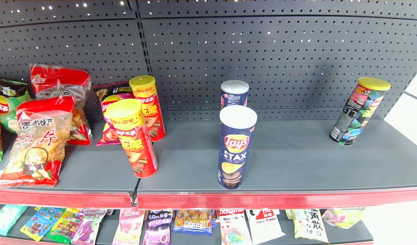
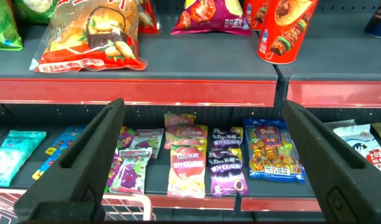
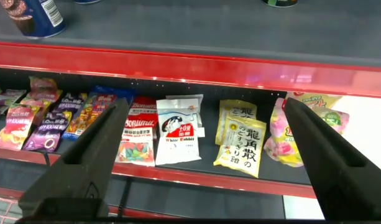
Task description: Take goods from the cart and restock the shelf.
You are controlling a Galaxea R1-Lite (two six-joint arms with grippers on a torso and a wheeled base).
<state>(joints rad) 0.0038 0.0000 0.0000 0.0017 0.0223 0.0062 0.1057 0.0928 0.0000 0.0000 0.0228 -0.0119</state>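
Shelf point(image 1: 297, 160): front blue canister point(image 1: 235, 146) at the edge, red canisters point(image 1: 135, 143) left of it, snack bags point(image 1: 38, 143) far left. Left gripper point(image 2: 202, 106) and right gripper point(image 3: 207, 102): spread, empty, before lower-shelf sachets point(image 3: 178, 127).

Left tool point(image 2: 202, 104), right tool point(image 3: 206, 102): jaws spread.

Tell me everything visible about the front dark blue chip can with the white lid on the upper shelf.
The dark blue cylindrical chip can looks like printed cardboard with a flat white lid, closed. Its label carries a red and yellow logo, white lettering and pictured crisps. It stands upright on the grey shelf board, close to its red front lip. A second blue can stands behind it, a red can with a yellow lid apart to its left.
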